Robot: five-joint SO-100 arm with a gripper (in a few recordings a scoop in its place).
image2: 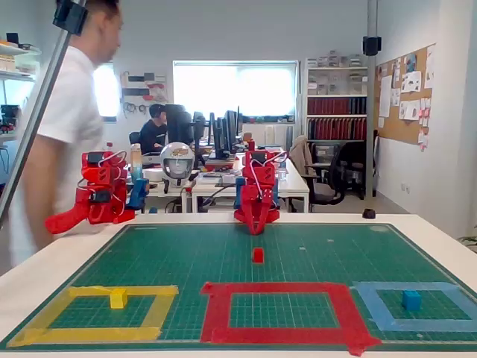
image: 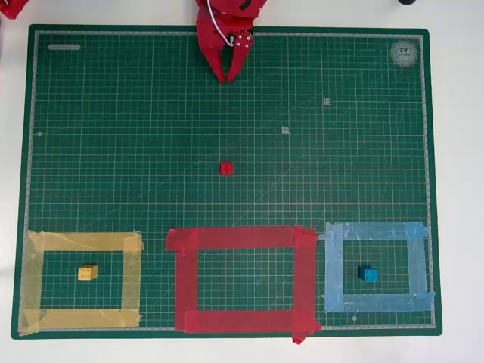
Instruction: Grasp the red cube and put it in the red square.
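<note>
Overhead view: gripper [image: 225, 76] pressed together at the mat's [image: 113, 151] top edge, red cube [image: 226, 169] mid-mat.

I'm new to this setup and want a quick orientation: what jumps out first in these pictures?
Three tape frames line the near edge of the green mat: yellow frame, red square, blue frame. A yellow cube and a blue cube sit inside the matching frames, while the red cube lies alone mid-mat, outside the red square. The red gripper points at it from the far edge.
</note>
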